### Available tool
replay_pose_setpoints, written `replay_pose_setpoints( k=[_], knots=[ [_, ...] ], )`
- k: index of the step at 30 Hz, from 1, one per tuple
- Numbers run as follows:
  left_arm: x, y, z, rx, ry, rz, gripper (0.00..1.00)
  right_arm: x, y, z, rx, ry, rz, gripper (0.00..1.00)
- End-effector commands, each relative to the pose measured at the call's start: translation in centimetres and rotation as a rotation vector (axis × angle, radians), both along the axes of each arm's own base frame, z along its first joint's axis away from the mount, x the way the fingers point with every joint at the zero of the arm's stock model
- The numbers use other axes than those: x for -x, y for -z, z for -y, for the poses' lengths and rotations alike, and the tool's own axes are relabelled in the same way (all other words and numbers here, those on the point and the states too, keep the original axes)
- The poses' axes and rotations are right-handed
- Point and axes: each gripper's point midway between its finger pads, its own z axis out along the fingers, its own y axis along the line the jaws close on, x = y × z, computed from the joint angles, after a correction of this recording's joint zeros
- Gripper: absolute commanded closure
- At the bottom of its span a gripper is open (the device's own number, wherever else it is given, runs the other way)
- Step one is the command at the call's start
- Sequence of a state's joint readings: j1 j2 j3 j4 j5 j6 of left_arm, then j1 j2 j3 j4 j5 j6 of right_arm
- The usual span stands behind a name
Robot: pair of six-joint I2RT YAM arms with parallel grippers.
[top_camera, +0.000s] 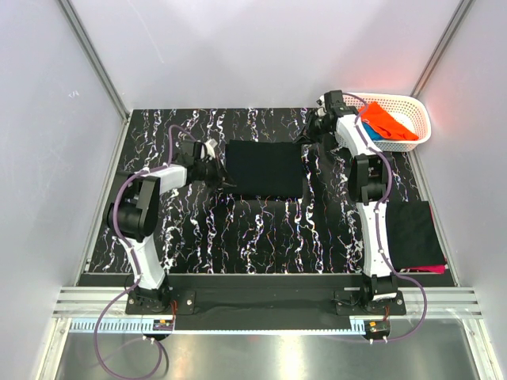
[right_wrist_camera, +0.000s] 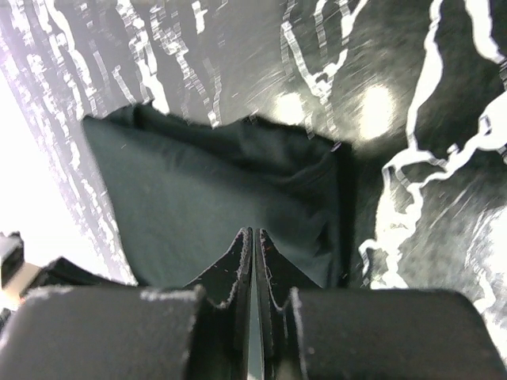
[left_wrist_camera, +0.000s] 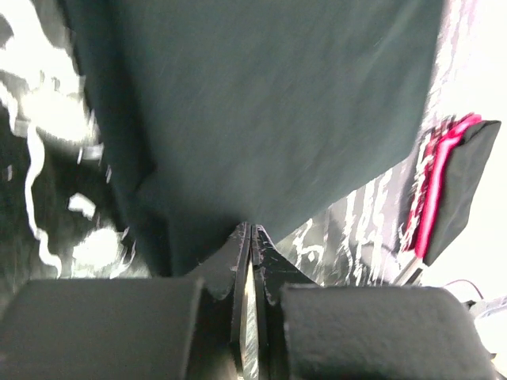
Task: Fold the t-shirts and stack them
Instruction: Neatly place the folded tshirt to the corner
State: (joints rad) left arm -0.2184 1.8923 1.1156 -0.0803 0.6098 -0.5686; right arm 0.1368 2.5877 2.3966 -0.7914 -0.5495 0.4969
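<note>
A black t-shirt (top_camera: 265, 169), folded into a rectangle, lies flat on the marbled table (top_camera: 261, 237). My left gripper (top_camera: 215, 164) is at its left edge; in the left wrist view the jaws (left_wrist_camera: 251, 230) are shut, with their tips against the cloth (left_wrist_camera: 269, 103) and nothing between them. My right gripper (top_camera: 311, 131) is by the shirt's far right corner; in the right wrist view it (right_wrist_camera: 253, 232) is shut just over the rumpled corner (right_wrist_camera: 206, 198), with no cloth seen between the jaws. A folded black shirt on a magenta one (top_camera: 416, 236) forms a stack at the right.
A white lattice basket (top_camera: 420, 111) at the back right holds an orange shirt (top_camera: 386, 120) and a blue one (top_camera: 379, 142). The stack also shows in the left wrist view (left_wrist_camera: 451, 182). White walls enclose the table on three sides.
</note>
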Motion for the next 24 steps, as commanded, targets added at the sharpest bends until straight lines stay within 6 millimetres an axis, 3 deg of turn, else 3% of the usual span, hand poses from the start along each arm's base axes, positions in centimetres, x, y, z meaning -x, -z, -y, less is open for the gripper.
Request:
replay_pose_setpoints(
  k=[1,8,14,17,24],
  knots=[
    [0.9,-0.8,-0.5,-0.021,0.008,0.042,0.94,-1.3,1.1,-0.3,0.013,0.021,0.023,0.90],
    [3.3,1.8,-1.6,-0.080,0.023,-0.012,0.95,-2.6,3.6,0.2,0.044,0.053,0.017,0.90],
    [3.9,3.0,-2.4,-0.136,0.031,-0.036,0.97,-3.3,3.1,0.4,0.046,0.066,0.043,0.85],
    [3.1,0.6,-2.5,-0.133,0.023,0.042,0.98,-3.4,1.4,0.2,0.033,0.068,0.061,0.78],
    [-1.0,-7.0,-1.4,-0.062,0.012,0.226,0.79,-2.0,-5.8,0.4,0.033,0.047,0.141,0.61]
  ],
)
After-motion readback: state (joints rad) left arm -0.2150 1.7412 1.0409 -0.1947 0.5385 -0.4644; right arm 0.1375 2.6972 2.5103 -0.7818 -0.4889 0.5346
